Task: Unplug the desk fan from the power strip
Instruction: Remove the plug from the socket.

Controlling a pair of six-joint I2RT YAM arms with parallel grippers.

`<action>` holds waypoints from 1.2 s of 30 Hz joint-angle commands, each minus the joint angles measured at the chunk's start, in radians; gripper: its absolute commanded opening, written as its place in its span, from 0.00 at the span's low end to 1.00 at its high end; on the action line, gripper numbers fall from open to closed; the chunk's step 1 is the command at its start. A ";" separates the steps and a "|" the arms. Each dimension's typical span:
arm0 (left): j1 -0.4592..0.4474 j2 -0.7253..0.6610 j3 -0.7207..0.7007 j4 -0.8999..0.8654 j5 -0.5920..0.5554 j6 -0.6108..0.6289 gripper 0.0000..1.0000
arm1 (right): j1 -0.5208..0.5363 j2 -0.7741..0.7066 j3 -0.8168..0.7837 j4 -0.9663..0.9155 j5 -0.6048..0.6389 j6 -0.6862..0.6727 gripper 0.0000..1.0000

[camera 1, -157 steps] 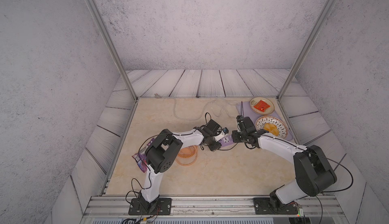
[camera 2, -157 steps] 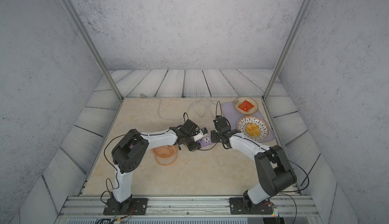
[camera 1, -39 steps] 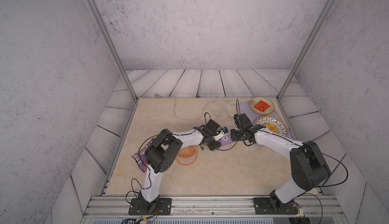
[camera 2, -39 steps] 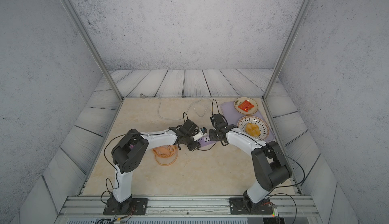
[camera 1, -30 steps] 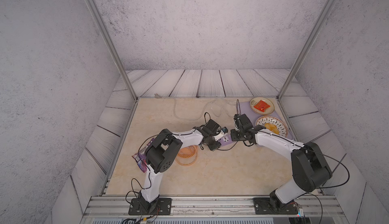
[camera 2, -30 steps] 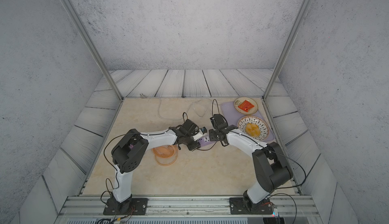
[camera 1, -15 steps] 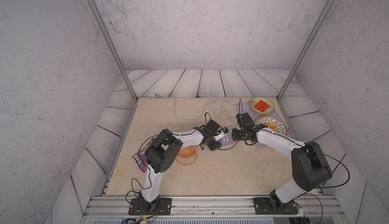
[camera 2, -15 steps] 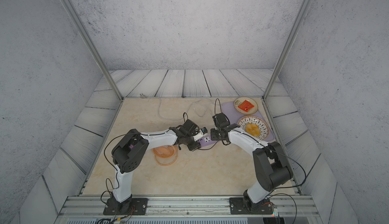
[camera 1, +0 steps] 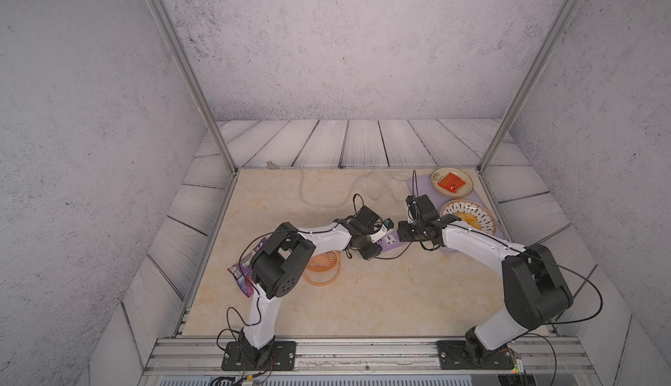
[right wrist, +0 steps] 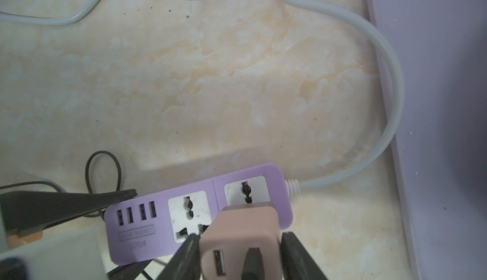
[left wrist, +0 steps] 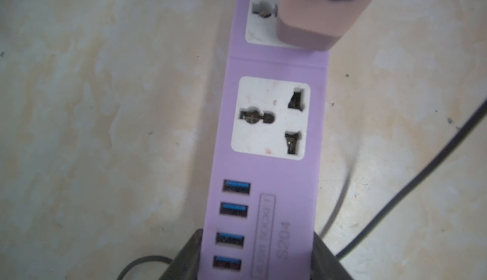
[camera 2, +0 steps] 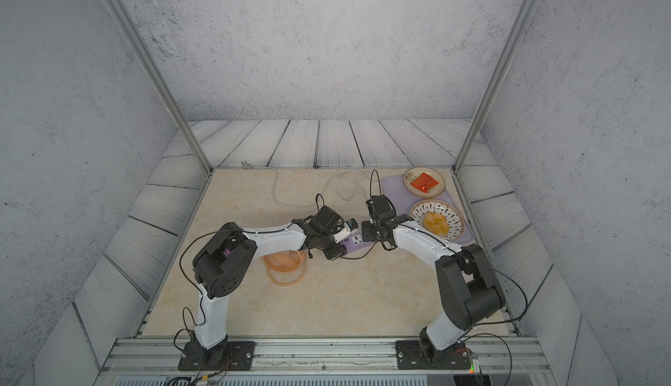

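Observation:
The lavender power strip (left wrist: 268, 173) lies on the marble tabletop, small between the two arms in both top views (camera 1: 390, 242) (camera 2: 354, 244). My left gripper (left wrist: 257, 260) is shut on its USB end. The pinkish plug cube (right wrist: 245, 228) stands over the far socket, close between the fingers of my right gripper (right wrist: 241, 236). I cannot see its prongs. A thin black cable (left wrist: 421, 165) runs from the plug toward the orange desk fan (camera 1: 323, 262), which lies flat beside the left arm.
The strip's whitish cord (right wrist: 390, 81) loops toward the back. A pale-purple tray (camera 1: 421, 188) at the right holds a plate with a red packet (camera 1: 451, 182) and a slatted plate with yellow food (camera 1: 468, 217). A purple wrapper (camera 1: 243, 271) lies at the left.
My right gripper has edged slightly to the left with the plug between its fingers. The left arm and the power strip have stayed where they were.

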State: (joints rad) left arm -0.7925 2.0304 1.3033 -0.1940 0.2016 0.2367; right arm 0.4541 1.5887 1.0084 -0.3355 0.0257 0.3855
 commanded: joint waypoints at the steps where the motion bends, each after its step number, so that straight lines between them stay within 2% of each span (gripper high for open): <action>1: -0.002 0.030 -0.002 0.028 -0.011 -0.030 0.00 | 0.021 0.004 -0.013 0.021 -0.083 0.013 0.48; 11: -0.002 0.031 -0.003 0.027 -0.010 -0.030 0.00 | 0.020 0.010 -0.035 0.037 -0.061 -0.017 0.58; 36: -0.002 0.028 0.000 0.022 -0.010 -0.030 0.00 | 0.024 0.011 -0.033 0.029 -0.049 -0.054 0.58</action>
State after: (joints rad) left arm -0.7929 2.0323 1.3033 -0.1852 0.1951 0.2237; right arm 0.4629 1.5932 0.9802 -0.2722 0.0059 0.3435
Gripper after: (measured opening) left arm 0.557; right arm 0.584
